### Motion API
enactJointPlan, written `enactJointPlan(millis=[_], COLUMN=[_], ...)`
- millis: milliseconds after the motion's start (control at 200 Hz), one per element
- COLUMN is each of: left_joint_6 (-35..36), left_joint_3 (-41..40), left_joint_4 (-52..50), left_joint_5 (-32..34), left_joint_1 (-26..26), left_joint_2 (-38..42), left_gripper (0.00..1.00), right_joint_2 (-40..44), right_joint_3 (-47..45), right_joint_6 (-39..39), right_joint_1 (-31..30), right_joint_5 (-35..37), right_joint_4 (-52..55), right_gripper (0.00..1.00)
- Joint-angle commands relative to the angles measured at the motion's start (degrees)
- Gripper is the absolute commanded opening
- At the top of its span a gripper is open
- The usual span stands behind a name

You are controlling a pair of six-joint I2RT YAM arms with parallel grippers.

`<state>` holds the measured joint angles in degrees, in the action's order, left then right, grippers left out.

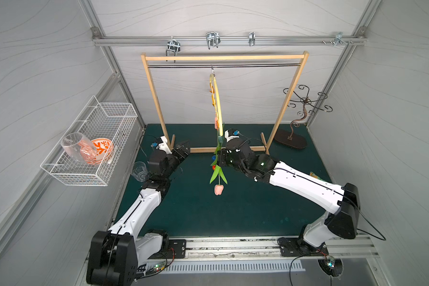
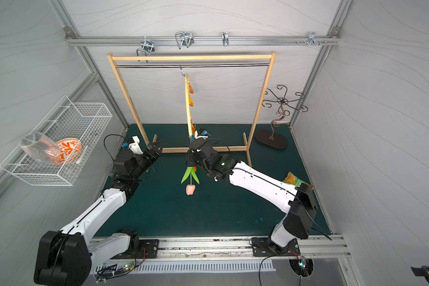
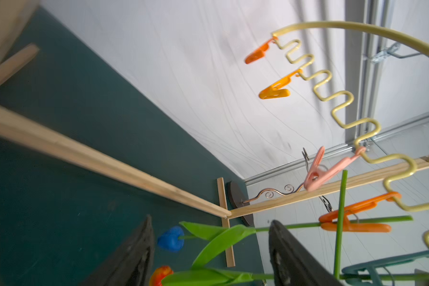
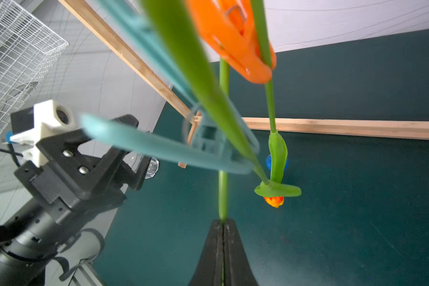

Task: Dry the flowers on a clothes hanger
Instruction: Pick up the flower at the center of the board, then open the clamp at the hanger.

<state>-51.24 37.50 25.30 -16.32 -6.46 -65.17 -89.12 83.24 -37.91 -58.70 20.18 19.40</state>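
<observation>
Light wooden rack frame point(image 1: 223, 58) carries the pale yellow arched hanger with wavy lower edge point(image 3: 332, 23) on its rail. Right gripper point(image 4: 223, 221) sits just below the hanger, fingers clamped on the pink tulip's point(image 1: 218, 189) green stem. Left gripper point(image 1: 184, 146) is well aside of the hanger, fingers apart, empty. Blue tulip point(image 3: 171, 239) and orange tulip point(image 4: 274, 201) hang head-down from the hanger's small plastic clothespins point(image 3: 354, 218).

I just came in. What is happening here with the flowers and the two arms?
The right gripper has its jaws shut on the stem of the pink tulip, holding it head down beside the clothes hanger on the wooden rack. The blue tulip hangs from an orange clothespin, the orange tulip seemingly from a teal clothespin. The pink clothespin is empty. The left gripper is open, holding nothing.
</observation>
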Motion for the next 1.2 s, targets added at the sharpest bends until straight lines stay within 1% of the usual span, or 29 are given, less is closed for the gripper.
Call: enactJointPlan(millis=[0, 120, 250, 355, 495, 575, 680, 750, 890, 1025, 1190], left_joint_6=[2.2, 5.4, 10.7, 11.1, 11.2, 12.7, 15.9, 17.9, 19.4, 18.6, 16.8], left_joint_3=[6.6, 12.6, 20.2, 22.9, 27.5, 30.7, 33.0, 33.0, 32.3, 33.5, 33.9], left_joint_4=[10.1, 12.0, 7.8, 8.7, 8.9, 7.0, 4.1, 3.4, 3.9, 5.1, 8.8], left_joint_5=[-5.7, -8.9, -11.8, -12.0, -13.1, -14.2, -14.6, -14.3, -13.4, -16.0, -18.5], left_joint_1=[-1.3, -4.4, -9.0, -10.5, -11.0, -11.1, -11.0, -11.0, -10.3, -8.9, -7.8], left_joint_2=[-3.6, -8.2, -12.6, -15.1, -18.9, -21.2, -22.8, -22.9, -22.6, -24.2, -26.1], left_gripper=[0.70, 0.68, 0.66, 0.66, 0.66, 0.64, 0.61, 0.58, 0.54, 0.52, 0.52], right_joint_2=[2.3, 3.1, 4.6, 5.6, 5.7, 5.5, 5.6, 5.6, 5.3, 5.7, 6.3], right_joint_3=[-0.4, -1.0, -2.6, -3.5, -3.7, -3.9, -4.5, -4.9, -4.7, -4.7, -4.8], right_joint_6=[3.6, 5.6, 6.1, 6.3, 7.8, 8.2, 8.4, 8.5, 8.9, 9.9, 10.9], right_joint_1=[1.0, 2.8, 6.0, 7.4, 7.7, 8.0, 8.5, 8.8, 9.0, 9.2, 9.4], right_joint_5=[0.6, 0.3, -1.5, -3.3, -4.3, -4.7, -5.4, -6.0, -6.7, -7.4, -7.7], right_joint_4=[0.0, -0.2, -0.8, -1.3, -2.2, -2.9, -4.2, -5.1, -5.3, -5.8, -6.2], right_gripper=[0.00, 0.00, 0.00, 0.00, 0.00, 0.00, 0.00, 0.00, 0.00, 0.00, 0.00])
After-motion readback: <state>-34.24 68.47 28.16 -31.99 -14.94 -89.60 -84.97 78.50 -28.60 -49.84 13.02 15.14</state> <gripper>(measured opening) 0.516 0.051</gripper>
